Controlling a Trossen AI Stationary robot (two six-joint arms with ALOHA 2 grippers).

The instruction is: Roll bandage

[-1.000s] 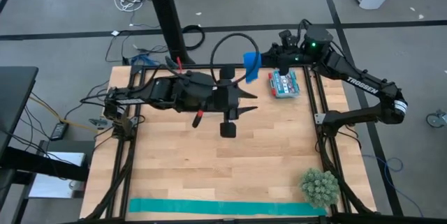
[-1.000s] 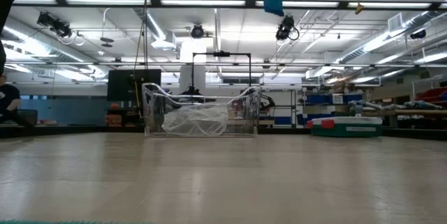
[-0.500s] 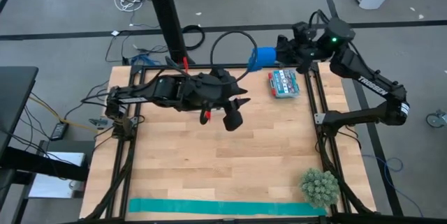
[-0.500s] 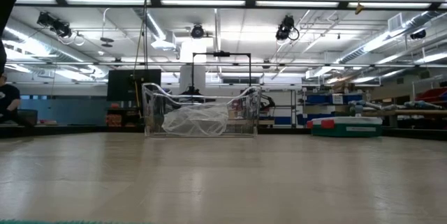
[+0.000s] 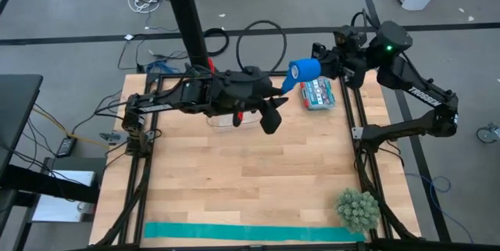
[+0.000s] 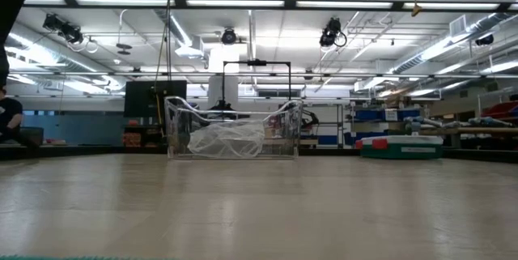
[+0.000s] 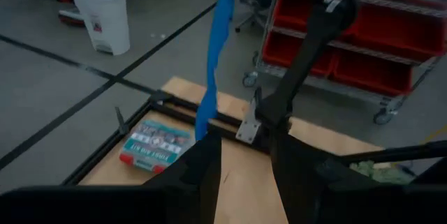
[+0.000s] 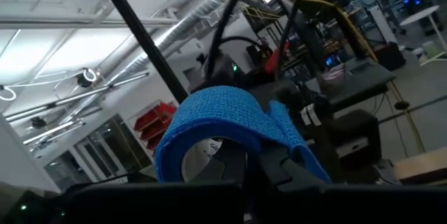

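- Above the wooden table's [image 5: 234, 173] far edge, the left gripper [image 5: 275, 104] is part open beside the bandage's [image 5: 305, 69] loose tail.
- Right gripper [image 5: 322, 65] clamps the blue roll, beside a first-aid box [image 5: 316, 93].
- Grey floor [image 5: 70, 8] surrounds.

Royal-blue elastic bandage [image 5: 303, 70] hangs between left gripper [image 5: 275, 95] and right gripper [image 5: 319, 65], above table's far edge, just left of first-aid box [image 5: 316, 93].

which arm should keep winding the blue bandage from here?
Right, probably. The right gripper holds the rolled part of the bandage above the table's far edge; the left gripper is empty beside the loose tail, so it suits tensioning.
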